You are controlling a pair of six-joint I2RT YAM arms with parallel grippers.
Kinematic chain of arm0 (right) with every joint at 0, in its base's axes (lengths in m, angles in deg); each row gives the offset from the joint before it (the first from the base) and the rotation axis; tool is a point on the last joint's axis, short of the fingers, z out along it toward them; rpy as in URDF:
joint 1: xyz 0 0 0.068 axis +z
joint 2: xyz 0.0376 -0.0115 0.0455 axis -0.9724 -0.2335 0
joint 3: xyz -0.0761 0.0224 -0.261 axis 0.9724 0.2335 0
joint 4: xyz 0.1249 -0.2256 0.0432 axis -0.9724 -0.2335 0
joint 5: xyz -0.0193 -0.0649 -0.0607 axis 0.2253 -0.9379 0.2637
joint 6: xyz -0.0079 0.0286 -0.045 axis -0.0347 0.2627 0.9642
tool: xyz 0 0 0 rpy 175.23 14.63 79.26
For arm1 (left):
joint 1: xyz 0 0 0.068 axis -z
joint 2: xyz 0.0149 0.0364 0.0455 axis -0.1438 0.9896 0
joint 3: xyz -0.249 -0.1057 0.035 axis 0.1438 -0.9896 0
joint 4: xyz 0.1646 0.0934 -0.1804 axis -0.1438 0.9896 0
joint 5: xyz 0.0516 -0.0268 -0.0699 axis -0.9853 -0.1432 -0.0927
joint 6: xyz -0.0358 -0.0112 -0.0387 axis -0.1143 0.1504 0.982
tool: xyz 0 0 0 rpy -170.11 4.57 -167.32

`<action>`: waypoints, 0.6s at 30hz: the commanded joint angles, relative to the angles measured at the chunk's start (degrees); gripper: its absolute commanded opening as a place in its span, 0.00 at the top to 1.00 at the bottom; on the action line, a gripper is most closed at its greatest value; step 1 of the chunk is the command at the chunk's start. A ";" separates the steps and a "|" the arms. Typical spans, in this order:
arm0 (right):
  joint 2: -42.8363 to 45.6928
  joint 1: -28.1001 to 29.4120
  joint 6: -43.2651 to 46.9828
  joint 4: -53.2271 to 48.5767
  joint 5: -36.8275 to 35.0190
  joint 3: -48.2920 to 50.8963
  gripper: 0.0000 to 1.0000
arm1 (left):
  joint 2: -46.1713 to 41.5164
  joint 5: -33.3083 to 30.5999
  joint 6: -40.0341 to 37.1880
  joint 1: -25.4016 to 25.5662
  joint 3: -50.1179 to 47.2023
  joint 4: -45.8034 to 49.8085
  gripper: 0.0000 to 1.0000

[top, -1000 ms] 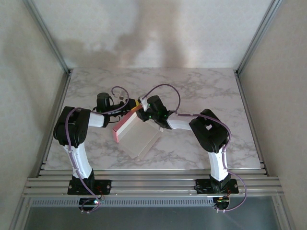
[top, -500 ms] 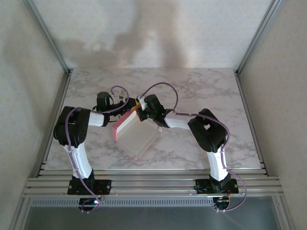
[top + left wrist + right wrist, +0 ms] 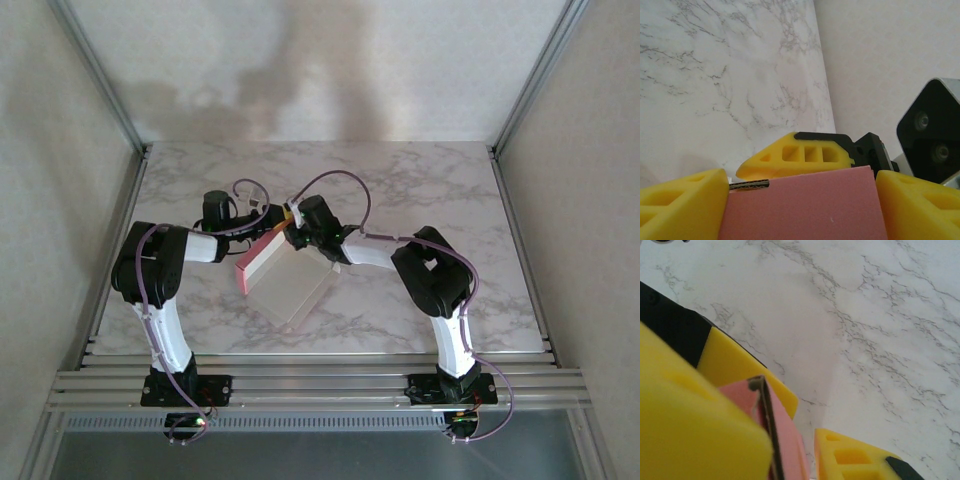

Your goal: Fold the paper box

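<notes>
Since a second ago your right gripper [image 3: 291, 226] has crept left, pinching the box [image 3: 287, 280] at mid-frame; left gripper [image 3: 268, 212] straddles its pink flap. Thin, light card: grip edges gently.
</notes>
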 commanded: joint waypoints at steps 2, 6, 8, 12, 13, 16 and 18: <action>-1.73 -0.14 -1.51 -2.95 1.11 -1.66 0.82 | -0.12 1.45 -1.33 1.38 0.87 2.20 0.24; -3.63 -0.32 -2.78 -4.18 0.25 -3.51 0.86 | -0.20 1.47 -1.34 1.46 1.03 2.37 0.24; -4.17 -0.19 -3.62 -4.85 -1.65 -4.23 0.89 | -0.21 1.31 -1.39 1.66 1.04 2.54 0.24; -5.24 -0.06 -3.55 -7.86 -5.37 -6.27 0.93 | -0.22 1.30 -1.78 1.87 1.22 3.24 0.24; -5.56 0.05 -3.26 -8.90 -6.54 -6.84 0.94 | -0.23 1.29 -1.92 1.91 1.37 3.55 0.24; -6.08 0.31 -2.42 -11.35 -9.87 -8.06 0.95 | -0.30 1.08 -2.21 2.10 1.58 4.09 0.24; -6.15 0.53 -2.00 -12.22 -11.39 -8.32 0.95 | -0.34 1.04 -2.36 2.19 1.64 4.34 0.24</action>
